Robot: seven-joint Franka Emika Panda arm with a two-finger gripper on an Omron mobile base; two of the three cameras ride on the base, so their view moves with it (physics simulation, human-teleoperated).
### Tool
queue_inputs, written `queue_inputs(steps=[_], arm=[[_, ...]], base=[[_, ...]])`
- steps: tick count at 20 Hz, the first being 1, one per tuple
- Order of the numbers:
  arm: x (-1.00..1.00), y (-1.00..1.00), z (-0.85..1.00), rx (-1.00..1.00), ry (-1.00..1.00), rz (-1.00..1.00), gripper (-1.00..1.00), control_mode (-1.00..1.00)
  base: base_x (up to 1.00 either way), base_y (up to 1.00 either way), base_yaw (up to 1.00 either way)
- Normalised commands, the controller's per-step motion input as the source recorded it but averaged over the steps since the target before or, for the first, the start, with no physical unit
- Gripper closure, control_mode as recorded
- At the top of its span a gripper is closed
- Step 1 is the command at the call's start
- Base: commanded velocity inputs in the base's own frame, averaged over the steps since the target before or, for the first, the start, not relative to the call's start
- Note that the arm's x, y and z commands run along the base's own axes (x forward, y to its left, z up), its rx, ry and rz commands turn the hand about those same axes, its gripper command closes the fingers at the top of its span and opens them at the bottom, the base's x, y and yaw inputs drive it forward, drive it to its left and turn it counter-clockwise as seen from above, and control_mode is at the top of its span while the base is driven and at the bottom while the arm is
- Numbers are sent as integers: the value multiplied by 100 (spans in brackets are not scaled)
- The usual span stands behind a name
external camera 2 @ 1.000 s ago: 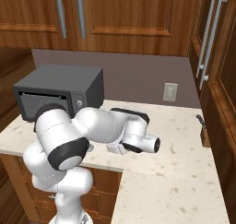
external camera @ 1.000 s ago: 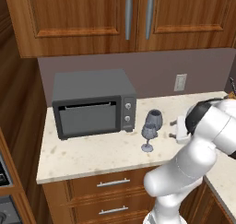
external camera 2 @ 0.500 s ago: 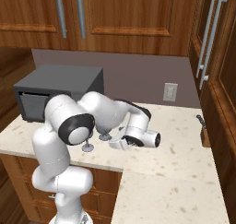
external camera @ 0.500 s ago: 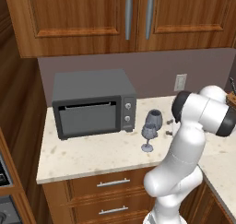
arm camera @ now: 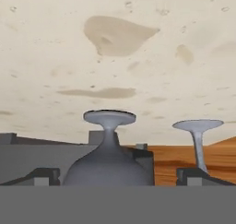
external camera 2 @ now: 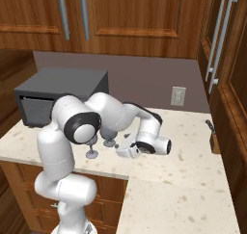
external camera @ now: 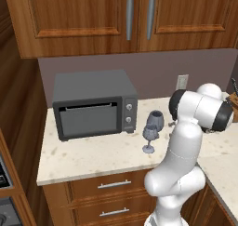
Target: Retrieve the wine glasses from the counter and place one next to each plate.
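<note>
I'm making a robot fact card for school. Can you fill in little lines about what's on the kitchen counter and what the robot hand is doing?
place: beige speckled counter under wooden cupboards
big box: dark grey microwave, at the back left, door shut
glasses: dark wide wine glass and slimmer bluish wine glass, both upright, right of the microwave
robot hand: gripper open, low over the counter, pointing at the glasses
holding: nothing
wall: light outlet behind the arm

Speckled matt stone counter (external camera: 107,155); glossy wood cabinets (external camera: 93,16); smooth grey wine glasses (external camera: 149,136)
</note>
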Motion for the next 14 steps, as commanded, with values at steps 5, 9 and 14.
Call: queue_inputs(steps=[5,9,14], arm=[[-12,31,0,0,0,0,-100,-100],[0,48,-3,0,2,0,-100,-100],[0,21,-1,1,5,-1,-100,-100]], base=[[0,0,0],[0,0,0],[0,0,0]])
